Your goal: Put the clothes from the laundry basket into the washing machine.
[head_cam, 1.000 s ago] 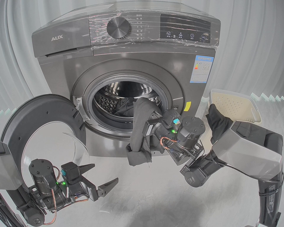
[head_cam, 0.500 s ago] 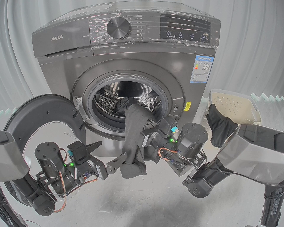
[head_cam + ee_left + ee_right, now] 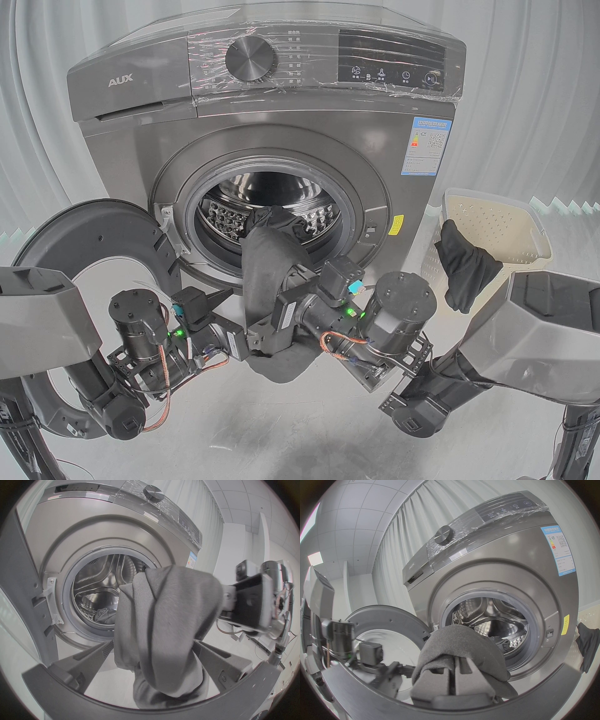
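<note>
The left claw (image 3: 151, 648) has swung in, fingers wide apart either side of the grey garment (image 3: 265, 262). The right claw (image 3: 453, 670) is clamped on it. It hangs vertically, top end inside the washing machine (image 3: 350, 144) drum.

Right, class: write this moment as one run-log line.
right gripper: shut on grey garment, upper end at drum mouth | left gripper: open, astride its hanging end | door: open | basket: black garment over rim
</note>
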### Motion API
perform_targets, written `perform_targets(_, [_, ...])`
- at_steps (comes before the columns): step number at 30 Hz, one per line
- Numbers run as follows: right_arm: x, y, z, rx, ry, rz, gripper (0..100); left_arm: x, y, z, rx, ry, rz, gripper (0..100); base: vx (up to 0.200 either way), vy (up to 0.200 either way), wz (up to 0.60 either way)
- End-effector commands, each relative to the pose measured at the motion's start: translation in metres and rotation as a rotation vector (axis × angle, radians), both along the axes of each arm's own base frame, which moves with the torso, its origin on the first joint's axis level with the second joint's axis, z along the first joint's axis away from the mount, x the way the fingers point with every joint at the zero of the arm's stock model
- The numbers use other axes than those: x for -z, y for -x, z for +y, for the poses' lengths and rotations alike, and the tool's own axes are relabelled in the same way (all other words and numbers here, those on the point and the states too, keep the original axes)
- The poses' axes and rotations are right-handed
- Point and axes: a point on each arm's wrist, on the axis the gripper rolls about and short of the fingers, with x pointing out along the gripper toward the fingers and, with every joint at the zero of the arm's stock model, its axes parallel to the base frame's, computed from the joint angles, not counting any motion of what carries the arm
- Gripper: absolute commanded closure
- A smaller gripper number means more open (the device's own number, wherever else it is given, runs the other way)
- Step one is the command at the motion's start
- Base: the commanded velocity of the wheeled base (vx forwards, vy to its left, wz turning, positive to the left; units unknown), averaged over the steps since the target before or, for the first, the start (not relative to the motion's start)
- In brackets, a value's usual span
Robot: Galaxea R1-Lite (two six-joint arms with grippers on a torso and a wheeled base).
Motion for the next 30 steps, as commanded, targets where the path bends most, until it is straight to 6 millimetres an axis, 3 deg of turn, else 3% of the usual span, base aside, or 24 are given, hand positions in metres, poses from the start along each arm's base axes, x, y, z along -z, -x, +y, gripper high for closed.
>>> perform_targets(1, [-0.003, 0.013, 0.004, -0.03, 0.001, 0.003, 100, 0.013, -0.015, -0.007, -0.002, -0.008, 0.014, 0, 0.0, 0.0, 0.0])
perform_targets(10, [-0.002, 0.023, -0.003, -0.045, -0.004, 0.021, 100, 0.026, -0.04, -0.02, -0.017, -0.004, -0.001, 0, 0.0, 0.0, 0.0])
perform_targets(15, [0.0, 0.024, -0.005, -0.044, -0.005, 0.023, 100, 0.027, -0.051, -0.016, -0.057, 0.002, -0.017, 0, 0.0, 0.0, 0.0])
perform_targets(30, [0.004, 0.018, -0.005, -0.034, -0.003, 0.029, 100, 0.024, -0.054, -0.019, -0.052, 0.009, -0.039, 0, 0.0, 0.0, 0.0])
